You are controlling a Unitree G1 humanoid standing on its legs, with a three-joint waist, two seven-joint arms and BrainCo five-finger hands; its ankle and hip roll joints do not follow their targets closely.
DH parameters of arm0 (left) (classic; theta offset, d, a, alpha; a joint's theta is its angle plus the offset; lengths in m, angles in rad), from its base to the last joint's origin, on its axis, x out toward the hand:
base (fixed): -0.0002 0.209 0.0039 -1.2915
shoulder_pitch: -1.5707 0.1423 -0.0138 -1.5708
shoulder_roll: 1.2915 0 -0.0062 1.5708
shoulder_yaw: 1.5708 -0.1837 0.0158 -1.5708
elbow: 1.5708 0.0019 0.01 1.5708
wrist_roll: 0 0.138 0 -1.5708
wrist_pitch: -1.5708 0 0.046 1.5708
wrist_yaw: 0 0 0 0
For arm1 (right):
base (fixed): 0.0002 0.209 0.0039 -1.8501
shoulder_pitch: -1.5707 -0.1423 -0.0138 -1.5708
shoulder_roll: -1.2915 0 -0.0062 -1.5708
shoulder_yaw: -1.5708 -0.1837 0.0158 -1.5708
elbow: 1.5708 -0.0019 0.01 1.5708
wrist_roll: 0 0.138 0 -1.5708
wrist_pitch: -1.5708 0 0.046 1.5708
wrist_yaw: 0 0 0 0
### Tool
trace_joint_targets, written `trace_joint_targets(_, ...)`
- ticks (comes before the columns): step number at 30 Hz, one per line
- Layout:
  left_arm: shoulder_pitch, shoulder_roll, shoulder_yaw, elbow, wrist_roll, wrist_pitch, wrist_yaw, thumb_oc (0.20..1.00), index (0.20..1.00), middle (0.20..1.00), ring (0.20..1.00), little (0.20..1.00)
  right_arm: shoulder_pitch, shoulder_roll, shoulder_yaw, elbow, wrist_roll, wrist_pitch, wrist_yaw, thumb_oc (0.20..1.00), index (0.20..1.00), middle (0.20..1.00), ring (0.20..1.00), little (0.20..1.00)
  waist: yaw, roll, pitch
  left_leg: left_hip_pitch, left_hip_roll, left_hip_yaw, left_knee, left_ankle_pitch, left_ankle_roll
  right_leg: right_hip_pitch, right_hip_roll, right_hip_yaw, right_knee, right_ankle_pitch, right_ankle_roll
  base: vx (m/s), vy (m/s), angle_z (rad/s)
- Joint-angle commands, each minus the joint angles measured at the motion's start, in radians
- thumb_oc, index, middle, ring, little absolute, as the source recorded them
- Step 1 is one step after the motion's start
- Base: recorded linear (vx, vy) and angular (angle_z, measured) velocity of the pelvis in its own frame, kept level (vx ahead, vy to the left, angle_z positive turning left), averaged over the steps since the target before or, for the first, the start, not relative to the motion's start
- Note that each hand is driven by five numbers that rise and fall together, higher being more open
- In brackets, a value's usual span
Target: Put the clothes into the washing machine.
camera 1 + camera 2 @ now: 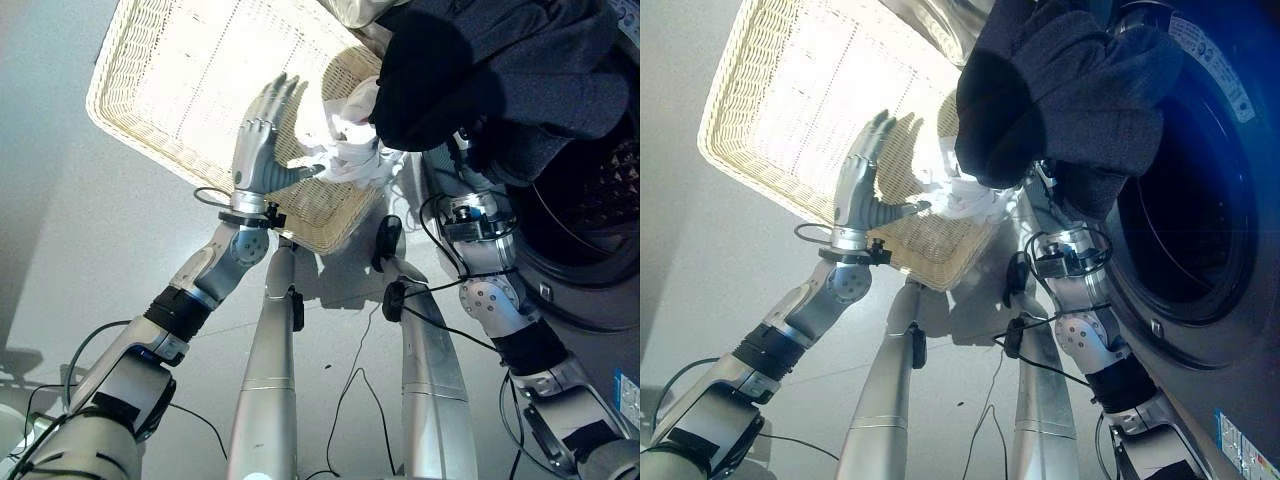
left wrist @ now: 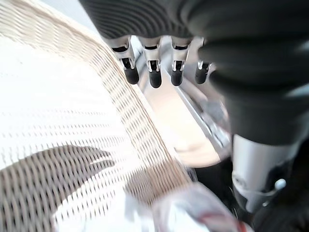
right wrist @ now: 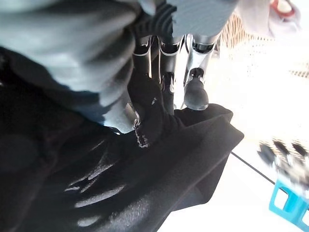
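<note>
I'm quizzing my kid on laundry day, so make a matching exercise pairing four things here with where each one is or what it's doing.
1. dark navy garment
2. white cloth
3. pale woven wicker basket
4. left hand

A. fingers straight, over the basket
B. held by the right hand at the washing machine's drum opening
C. bunched at the basket's corner
D. lying on the grey floor

Pairs: 1-B, 2-C, 3-D, 4-A

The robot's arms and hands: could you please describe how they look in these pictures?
Both arms are silver-grey metal tubes with black bands at the joints. The left robot hand has silver fingers with dark tips, a thumb set apart, and a dark ribbed cover over its palm and thumb base. The right robot hand has the same silver, dark-tipped fingers under a dark ribbed cover.
</note>
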Motion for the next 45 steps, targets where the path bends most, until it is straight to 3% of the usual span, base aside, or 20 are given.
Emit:
trace_joint_targets(1,-0.006,-0.060,0.062,0.017,-0.062,-0.109,0.127,1.000,1.000,1.000,1.000,1.000,-0.011,0.009,-0.022,-0.015,0.002,0.023,-0.038,0.200,0.200,0.200,0.200,0.200,-0.015,0.017,-0.020,-0.010,-0.034,0.026,0.127,-0.110,-0.012,0.074,0.020,-0.045,-0.261,0.227,0.137,0.00,0.000,0.00)
trace_joint_targets(5,-0.034,-0.096,0.069,0.130,-0.135,-0.160,0.156,1.000,1.000,1.000,1.000,1.000,-0.053,0.002,-0.025,0.159,0.079,0.055,-0.084,0.200,0.200,0.200,0.200,0.200,-0.011,0.016,-0.020,-0.012,-0.034,0.026,0.130,-0.108,-0.016,0.073,0.024,-0.045,-0.255,0.225,0.133,0.00,0.000,0.00)
trace_joint_targets(9,-0.118,-0.103,0.044,0.309,-0.217,-0.157,0.151,1.000,1.000,1.000,1.000,1.000,-0.146,-0.039,-0.044,0.454,0.296,0.097,-0.084,0.200,0.200,0.200,0.200,0.200,-0.012,0.022,-0.020,-0.009,-0.030,0.037,0.128,-0.106,-0.021,0.076,0.030,-0.047,-0.260,0.227,0.129,0.00,0.007,-0.01)
trace_joint_targets(10,-0.123,-0.103,0.043,0.314,-0.221,-0.156,0.150,1.000,1.000,1.000,1.000,1.000,-0.152,-0.041,-0.045,0.465,0.303,0.100,-0.081,0.200,0.200,0.200,0.200,0.200,-0.012,0.022,-0.020,-0.010,-0.029,0.037,0.128,-0.106,-0.021,0.076,0.031,-0.047,-0.261,0.227,0.128,0.01,0.031,-0.04)
trace_joint_targets(11,-0.156,-0.086,0.033,0.372,-0.258,-0.166,0.141,1.000,1.000,1.000,1.000,1.000,-0.194,-0.067,-0.050,0.589,0.404,0.104,-0.057,0.200,0.200,0.200,0.200,0.200,-0.012,0.023,-0.020,-0.009,-0.026,0.040,0.127,-0.107,-0.023,0.075,0.034,-0.045,-0.262,0.227,0.126,0.00,0.000,0.00)
trace_joint_targets(16,-0.230,-0.055,0.021,0.512,-0.373,-0.180,0.096,1.000,1.000,1.000,1.000,1.000,-0.330,-0.140,-0.105,0.878,0.534,0.091,-0.109,0.200,0.200,0.200,0.200,0.200,-0.011,0.023,-0.020,-0.005,-0.019,0.043,0.120,-0.116,-0.026,0.078,0.043,-0.043,-0.270,0.223,0.123,0.01,-0.001,-0.01)
trace_joint_targets(21,-0.212,-0.031,0.004,0.565,-0.391,-0.209,0.091,1.000,1.000,1.000,1.000,1.000,-0.456,-0.261,-0.166,1.009,0.596,-0.031,-0.209,0.200,0.200,0.200,0.200,0.200,-0.005,0.015,-0.020,-0.010,-0.012,0.033,0.133,-0.135,-0.026,0.082,0.049,-0.041,-0.276,0.223,0.122,0.01,-0.025,-0.03)
trace_joint_targets(22,-0.168,-0.016,0.001,0.558,-0.385,-0.230,0.109,1.000,1.000,1.000,1.000,1.000,-0.475,-0.313,-0.182,0.983,0.585,-0.129,-0.259,0.200,0.200,0.200,0.200,0.200,-0.005,0.006,-0.020,-0.012,-0.005,0.029,0.138,-0.146,-0.027,0.087,0.051,-0.044,-0.276,0.220,0.122,0.00,0.000,0.00)
trace_joint_targets(23,-0.152,-0.008,0.001,0.554,-0.381,-0.233,0.113,1.000,1.000,1.000,1.000,1.000,-0.479,-0.332,-0.190,0.964,0.571,-0.167,-0.287,0.200,0.200,0.200,0.200,0.200,-0.006,0.001,-0.020,-0.011,-0.002,0.027,0.138,-0.148,-0.028,0.089,0.053,-0.045,-0.275,0.218,0.122,0.00,0.000,0.00)
trace_joint_targets(24,-0.132,0.003,0.002,0.546,-0.377,-0.232,0.119,1.000,1.000,1.000,1.000,1.000,-0.485,-0.358,-0.203,0.939,0.529,-0.246,-0.337,0.200,0.200,0.200,0.200,0.200,-0.007,-0.006,-0.020,-0.009,0.001,0.026,0.138,-0.152,-0.028,0.094,0.056,-0.045,-0.274,0.216,0.122,0.00,-0.002,-0.03)
trace_joint_targets(25,-0.127,0.007,0.002,0.545,-0.379,-0.233,0.119,1.000,1.000,1.000,1.000,1.000,-0.488,-0.367,-0.207,0.930,0.521,-0.262,-0.350,0.200,0.200,0.200,0.200,0.200,-0.008,-0.009,-0.020,-0.008,0.002,0.025,0.137,-0.154,-0.028,0.095,0.057,-0.046,-0.275,0.216,0.122,-0.01,-0.010,-0.04)
trace_joint_targets(26,-0.114,0.028,0.010,0.538,-0.383,-0.230,0.115,1.000,1.000,1.000,1.000,1.000,-0.491,-0.413,-0.224,0.907,0.470,-0.334,-0.418,0.200,0.200,0.200,0.200,0.200,-0.013,-0.020,-0.020,-0.006,0.005,0.023,0.138,-0.159,-0.029,0.103,0.062,-0.044,-0.279,0.214,0.122,0.00,0.000,0.00)
trace_joint_targets(28,-0.111,0.046,0.018,0.537,-0.391,-0.224,0.108,1.000,1.000,1.000,1.000,1.000,-0.477,-0.440,-0.244,0.893,0.434,-0.364,-0.459,0.200,0.200,0.200,0.200,0.200,-0.019,-0.030,-0.020,-0.004,0.009,0.022,0.138,-0.160,-0.029,0.109,0.067,-0.044,-0.280,0.216,0.123,-0.02,-0.017,-0.05)
trace_joint_targets(30,-0.128,0.069,0.026,0.549,-0.411,-0.208,0.086,1.000,1.000,1.000,1.000,1.000,-0.439,-0.466,-0.267,0.879,0.376,-0.343,-0.490,0.812,0.812,0.812,0.812,0.812,-0.028,-0.046,-0.020,0.000,0.008,0.017,0.142,-0.163,-0.025,0.116,0.074,-0.041,-0.281,0.217,0.123,-0.01,-0.012,-0.03)
trace_joint_targets(31,-0.133,0.074,0.026,0.552,-0.415,-0.205,0.081,1.000,1.000,1.000,1.000,1.000,-0.436,-0.470,-0.268,0.880,0.370,-0.331,-0.487,1.000,1.000,1.000,1.000,1.000,-0.029,-0.049,-0.020,0.000,0.008,0.016,0.142,-0.163,-0.024,0.117,0.074,-0.042,-0.281,0.217,0.123,0.00,0.000,0.00)
trace_joint_targets(35,-0.176,0.098,0.024,0.586,-0.420,-0.203,0.034,1.000,1.000,1.000,1.000,1.000,-0.432,-0.498,-0.263,0.961,0.399,-0.209,-0.395,1.000,1.000,1.000,1.000,1.000,-0.023,-0.060,-0.020,0.004,0.004,0.003,0.140,-0.167,-0.020,0.123,0.071,-0.049,-0.281,0.214,0.122,0.00,-0.043,-0.02)
trace_joint_targets(38,-0.197,0.090,0.006,0.610,-0.431,-0.216,0.020,1.000,1.000,1.000,1.000,1.000,-0.450,-0.498,-0.229,1.057,0.321,-0.129,-0.403,1.000,1.000,1.000,1.000,1.000,-0.012,-0.050,-0.020,0.006,-0.006,-0.003,0.136,-0.166,-0.015,0.122,0.066,-0.052,-0.281,0.211,0.119,0.02,-0.025,0.05)
trace_joint_targets(42,-0.220,0.073,-0.019,0.615,-0.423,-0.212,0.020,1.000,1.000,1.000,1.000,1.000,-0.507,-0.489,-0.135,1.126,0.088,-0.018,-0.557,1.000,1.000,1.000,1.000,1.000,-0.001,-0.034,-0.020,0.005,-0.019,-0.007,0.135,-0.165,-0.009,0.118,0.060,-0.056,-0.287,0.215,0.117,0.00,-0.002,0.01)
trace_joint_targets(43,-0.225,0.072,-0.027,0.610,-0.421,-0.206,0.022,1.000,1.000,1.000,1.000,1.000,-0.528,-0.490,-0.100,1.142,-0.013,0.035,-0.659,1.000,1.000,1.000,1.000,1.000,0.002,-0.030,-0.020,0.000,-0.021,-0.008,0.139,-0.165,-0.007,0.114,0.058,-0.059,-0.284,0.215,0.117,0.00,0.000,0.00)
trace_joint_targets(45,-0.235,0.071,-0.039,0.609,-0.420,-0.204,0.025,1.000,1.000,1.000,1.000,1.000,-0.557,-0.490,-0.051,1.164,-0.083,0.090,-0.745,1.000,1.000,1.000,1.000,1.000,0.006,-0.026,-0.020,-0.004,-0.024,-0.010,0.141,-0.167,-0.003,0.110,0.056,-0.062,-0.285,0.217,0.118,0.01,-0.028,0.03)
